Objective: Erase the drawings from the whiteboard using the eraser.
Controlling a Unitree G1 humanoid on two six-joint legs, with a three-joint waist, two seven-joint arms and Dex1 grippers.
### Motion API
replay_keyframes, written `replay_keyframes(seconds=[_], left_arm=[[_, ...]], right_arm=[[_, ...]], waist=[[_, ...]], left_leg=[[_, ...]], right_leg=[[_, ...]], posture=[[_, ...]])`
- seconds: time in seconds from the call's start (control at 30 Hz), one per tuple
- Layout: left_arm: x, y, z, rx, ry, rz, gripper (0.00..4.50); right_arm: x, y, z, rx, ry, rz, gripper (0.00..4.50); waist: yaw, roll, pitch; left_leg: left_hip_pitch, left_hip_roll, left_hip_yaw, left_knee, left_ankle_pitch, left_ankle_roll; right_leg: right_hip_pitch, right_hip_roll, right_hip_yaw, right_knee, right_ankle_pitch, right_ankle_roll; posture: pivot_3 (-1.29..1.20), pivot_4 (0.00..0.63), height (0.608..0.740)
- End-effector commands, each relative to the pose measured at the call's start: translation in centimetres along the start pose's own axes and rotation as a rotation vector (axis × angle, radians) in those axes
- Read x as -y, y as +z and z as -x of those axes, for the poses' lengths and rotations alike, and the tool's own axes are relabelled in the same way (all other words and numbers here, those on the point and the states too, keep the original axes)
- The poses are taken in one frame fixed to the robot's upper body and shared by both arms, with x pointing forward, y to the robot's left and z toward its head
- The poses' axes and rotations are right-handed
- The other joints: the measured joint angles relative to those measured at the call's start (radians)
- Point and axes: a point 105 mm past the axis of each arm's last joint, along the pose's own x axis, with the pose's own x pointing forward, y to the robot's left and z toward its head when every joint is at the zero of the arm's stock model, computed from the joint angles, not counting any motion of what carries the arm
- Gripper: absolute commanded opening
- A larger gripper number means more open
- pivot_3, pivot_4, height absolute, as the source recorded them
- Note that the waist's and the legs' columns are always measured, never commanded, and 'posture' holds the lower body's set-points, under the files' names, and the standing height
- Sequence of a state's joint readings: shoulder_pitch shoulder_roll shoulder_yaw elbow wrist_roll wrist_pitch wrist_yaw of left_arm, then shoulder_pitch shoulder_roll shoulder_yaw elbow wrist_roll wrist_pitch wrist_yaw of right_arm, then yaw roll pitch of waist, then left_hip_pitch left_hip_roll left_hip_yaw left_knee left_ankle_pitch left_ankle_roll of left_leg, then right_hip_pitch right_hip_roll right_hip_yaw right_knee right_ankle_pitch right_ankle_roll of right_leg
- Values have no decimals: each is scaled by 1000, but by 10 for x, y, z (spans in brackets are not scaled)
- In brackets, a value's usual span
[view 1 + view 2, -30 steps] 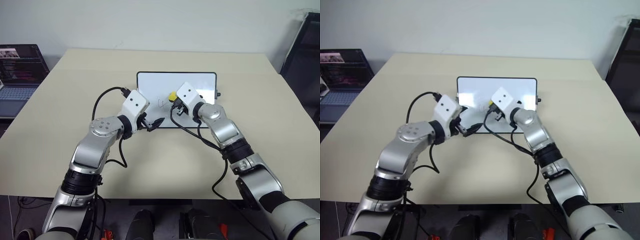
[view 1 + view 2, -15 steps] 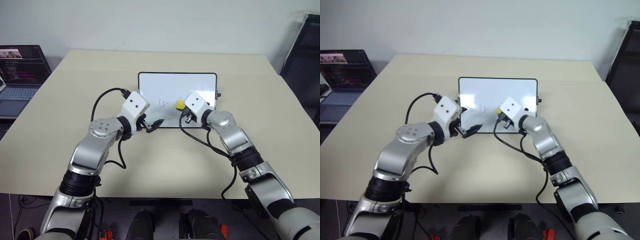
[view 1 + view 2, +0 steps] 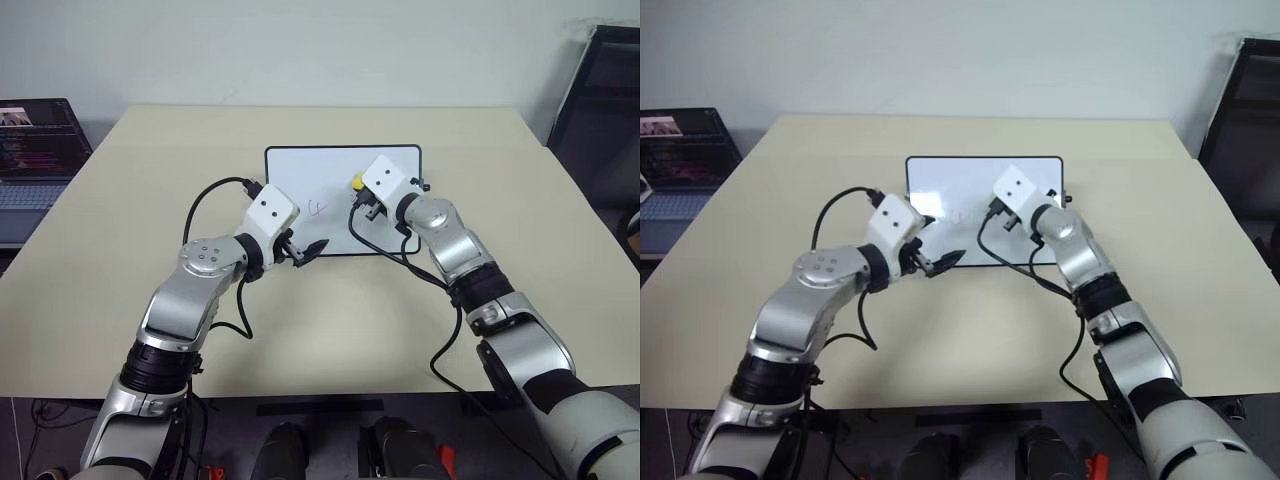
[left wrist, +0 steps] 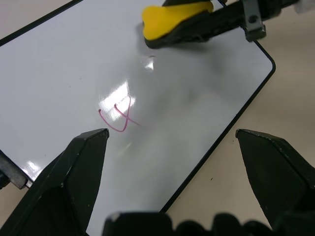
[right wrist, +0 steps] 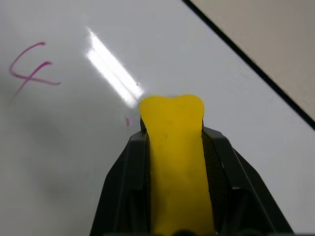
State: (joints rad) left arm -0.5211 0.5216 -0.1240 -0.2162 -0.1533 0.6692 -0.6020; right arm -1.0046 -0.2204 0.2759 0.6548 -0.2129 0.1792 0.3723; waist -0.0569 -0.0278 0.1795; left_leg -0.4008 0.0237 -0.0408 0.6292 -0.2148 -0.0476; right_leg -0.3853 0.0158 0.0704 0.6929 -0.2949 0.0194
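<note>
Eraser [image 5: 176,162] clamped in my right gripper [image 3: 357,188], over the board [image 3: 300,165] on the table [image 3: 560,270].

The board lies flat mid-table; my right fingers are closed on the yellow eraser, its tip on or just above the white surface near the board's right part. A "4" [image 4: 118,115] in thin marker sits left of the eraser, apart from it, with a tiny fleck [image 5: 127,121] beside the tip. My left gripper [image 3: 305,250] hangs over the board's near edge, fingers [image 4: 74,172] spread wide, holding nothing. A laptop [image 3: 30,160] stands off to the left.

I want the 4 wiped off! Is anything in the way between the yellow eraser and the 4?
No. Only bare whiteboard lies between the eraser, held in the right tool, and the 4.
</note>
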Motion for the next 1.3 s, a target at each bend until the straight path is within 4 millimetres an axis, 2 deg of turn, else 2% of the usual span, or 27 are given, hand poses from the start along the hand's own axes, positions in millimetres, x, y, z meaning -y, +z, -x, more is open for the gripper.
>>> replay_keyframes(seconds=[0.03,0.2,0.27,0.57,0.73,0.8,0.93,1.03,1.3], left_arm=[[-1,6,3,30,9,-24,4500],[-1,3,3,23,14,-21,4500],[0,3,3,24,12,-21,4500],[1,2,1,26,3,-24,4500],[1,2,2,25,2,-24,4500],[1,1,2,24,3,-24,4500],[-1,-2,3,16,10,-22,4500],[-1,-5,4,11,15,-22,4500],[-6,-11,7,3,61,2,4500]], right_arm=[[-3,-6,1,-12,40,1,1071],[-27,-18,7,-50,167,19,1071],[-31,-19,8,-58,183,39,1071],[0,11,0,40,-5,73,1070],[3,18,-4,47,-6,77,1070],[-1,17,-4,42,20,80,1070],[-26,5,0,0,168,76,1070],[-34,1,4,-12,201,68,1070],[5,19,16,92,30,-22,1070]], waist=[[0,0,0],[0,0,0],[-1,0,0],[-1,0,0],[-1,0,0],[-1,0,0],[-1,0,0],[-2,0,0],[0,0,0]], left_leg=[[0,0,0,0,0,0],[0,0,-1,0,0,0],[1,0,-1,0,0,0],[1,0,0,1,0,0],[0,0,-1,0,0,0],[-1,0,-1,0,0,0],[-1,0,-1,-1,0,0],[-1,0,-1,-1,0,0],[-1,0,-1,0,0,0]], right_leg=[[0,0,0,0,0,0],[0,0,0,0,0,0],[0,0,0,1,0,0],[0,0,0,2,0,0],[-1,0,1,1,0,0],[-2,0,1,1,0,0],[-2,0,1,1,0,0],[-2,0,1,1,0,0],[-2,0,0,1,0,0]], posture=[[0,150,740],[0,150,740],[0,150,740],[0,150,740],[0,150,740],[0,150,740],[0,150,740],[0,150,740],[0,150,740]])
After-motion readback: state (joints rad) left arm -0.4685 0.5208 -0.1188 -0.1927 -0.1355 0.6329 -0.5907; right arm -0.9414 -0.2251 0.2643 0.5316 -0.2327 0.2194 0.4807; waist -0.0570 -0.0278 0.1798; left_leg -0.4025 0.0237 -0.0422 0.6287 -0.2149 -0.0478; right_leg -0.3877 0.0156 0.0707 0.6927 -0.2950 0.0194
